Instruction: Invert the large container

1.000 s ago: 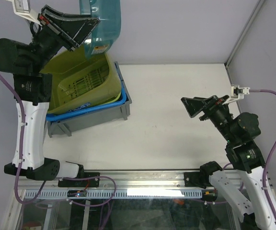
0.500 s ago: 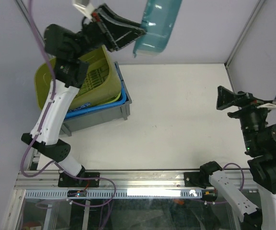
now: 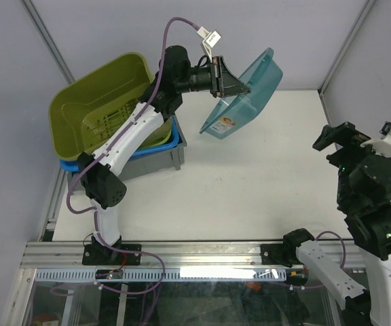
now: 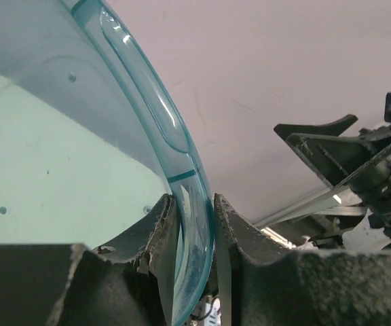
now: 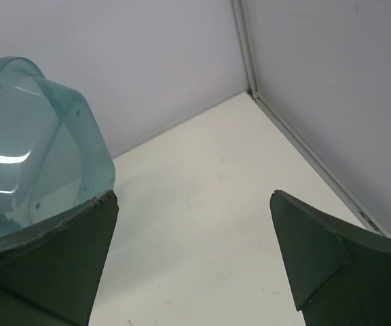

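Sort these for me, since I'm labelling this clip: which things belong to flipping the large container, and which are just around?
Job: teal tub clamped in the left jaws.
Just around: dark-grey crate; blue tub and lime-green tub stacked inside it.

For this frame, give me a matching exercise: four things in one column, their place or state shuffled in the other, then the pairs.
Things:
1. teal see-through tub
2. lime-green tub
3. dark-grey crate
4. right gripper

Places or states:
A. open, holding nothing
B. on the table, at the bottom of the nested stack
C. in the air, its rim clamped by the left gripper
D. topmost in the stack at the table's left side

Pairs: 1-C, 2-D, 3-B, 4-A
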